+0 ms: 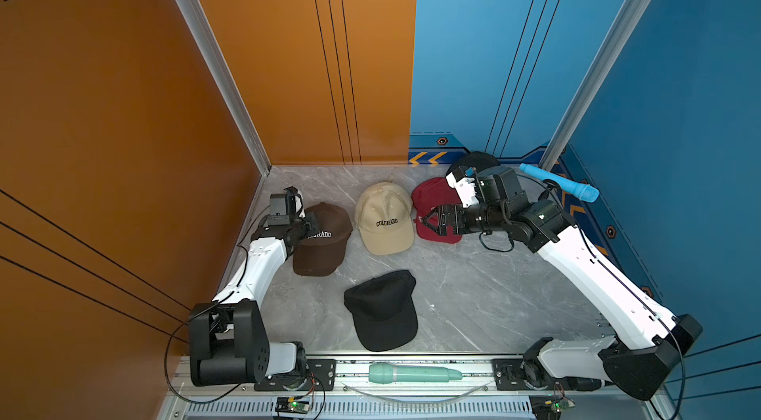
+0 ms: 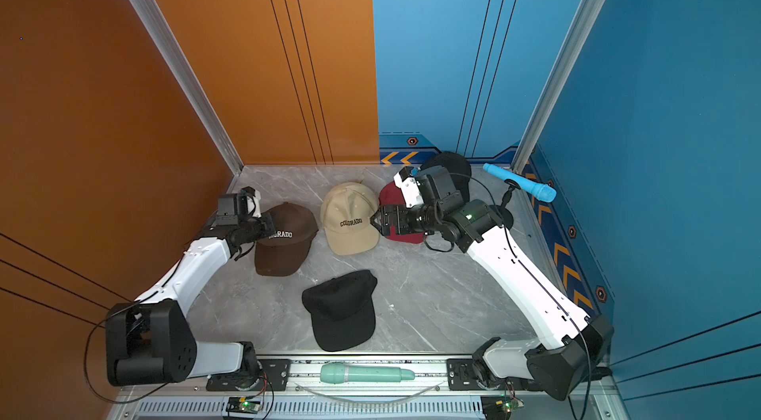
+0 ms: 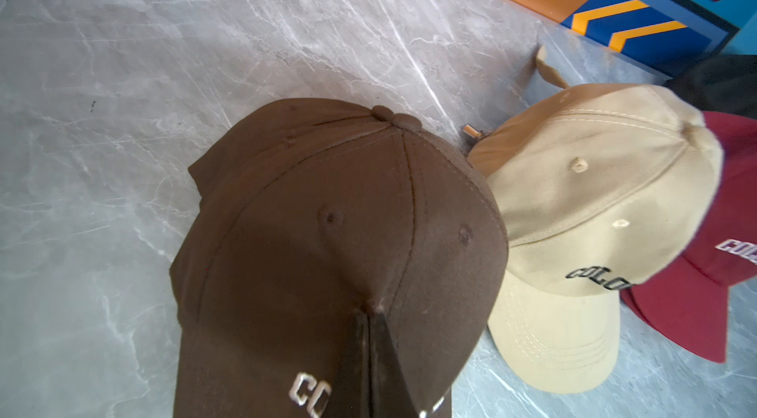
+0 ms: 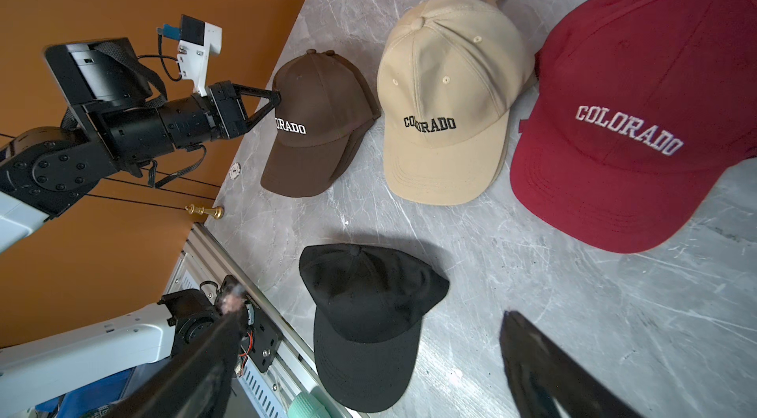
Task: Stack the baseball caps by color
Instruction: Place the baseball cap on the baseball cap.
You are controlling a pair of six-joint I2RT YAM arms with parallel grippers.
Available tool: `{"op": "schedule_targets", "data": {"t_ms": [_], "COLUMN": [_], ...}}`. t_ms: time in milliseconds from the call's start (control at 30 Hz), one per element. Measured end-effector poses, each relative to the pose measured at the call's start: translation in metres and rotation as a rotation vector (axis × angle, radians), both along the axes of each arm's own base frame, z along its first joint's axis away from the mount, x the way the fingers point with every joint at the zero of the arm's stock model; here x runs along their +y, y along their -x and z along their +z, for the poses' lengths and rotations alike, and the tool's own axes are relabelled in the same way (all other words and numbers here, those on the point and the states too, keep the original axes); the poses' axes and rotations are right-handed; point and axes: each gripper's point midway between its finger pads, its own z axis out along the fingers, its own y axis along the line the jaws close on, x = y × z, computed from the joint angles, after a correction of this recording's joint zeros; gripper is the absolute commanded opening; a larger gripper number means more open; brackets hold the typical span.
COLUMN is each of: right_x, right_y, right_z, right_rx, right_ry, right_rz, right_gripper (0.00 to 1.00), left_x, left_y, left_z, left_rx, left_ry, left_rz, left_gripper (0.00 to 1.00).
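Left gripper (image 4: 277, 97) was shut tight, its tip pressed into the front panel of the brown caps (image 1: 325, 249), right over the lettering. Whether it had pinched any cloth, I couldn't tell. Two crown buttons showed side by side on that pile, so at least two browns sat nested there. It looked like the settling of the brown stack, about to be let go.

Right gripper (image 1: 422, 220) hung above the red cap (image 4: 635, 108) with its jaws spread wide and nothing in them. Beside the red, touching it, the beige caps (image 1: 385, 228) showed a doubled brim, a pair by the look of it.

The loose end was black: one black cap (image 1: 383, 311) lay alone at the front of the marble table (image 1: 473, 294), and the far black cap (image 1: 477, 160) was tucked in the back corner behind the right arm, well apart. The next move probably called for a pinch on one brim and a carry across.

There was no bin, tray or box in view, and every cap lay on the bare tabletop.
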Motion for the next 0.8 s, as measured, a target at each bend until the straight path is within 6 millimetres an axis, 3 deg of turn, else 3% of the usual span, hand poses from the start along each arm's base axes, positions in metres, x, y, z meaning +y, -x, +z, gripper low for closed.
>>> {"op": "schedule_targets", "data": {"t_ms": [100,233,333,433,500,633,733,800], "right_x": [0.000,0.001,0.002,0.004,0.005,0.007,0.010,0.012], "right_y": [0.000,-0.001,-0.003,-0.006,-0.008,-0.011,-0.015,-0.017], "right_z": [0.000,-0.001,-0.005,-0.010,-0.014,-0.021,-0.024,-0.026], "right_rx": [0.003,0.004,0.012,0.024,0.033,0.048,0.054,0.066], "right_ry": [-0.001,0.000,0.005,0.013,0.019,0.028,0.023,0.018], "right_rz": [-0.002,-0.002,-0.002,-0.002,-0.001,-0.002,0.003,0.011], "right_gripper": [1.00,1.00,1.00,1.00,1.00,1.00,1.00,1.00], "left_x": [0.008,0.015,0.016,0.015,0.015,0.014,0.010,0.008], "left_y": [0.002,0.007,0.008,0.010,0.014,0.031,0.050,0.062], "left_z": [-0.004,-0.009,-0.010,-0.008,-0.004,0.000,0.001,0.000], "left_rx": [0.023,0.050,0.057,0.060,0.055,0.058,0.064,0.072], "left_ry": [-0.015,-0.016,-0.010,0.001,0.005,0.010,-0.003,-0.007], "left_rz": [0.022,0.046,0.053,0.063,0.073,0.101,0.117,0.132], "left_gripper": [0.49,0.53,0.42,0.16,0.07,0.08,0.21,0.22]}}
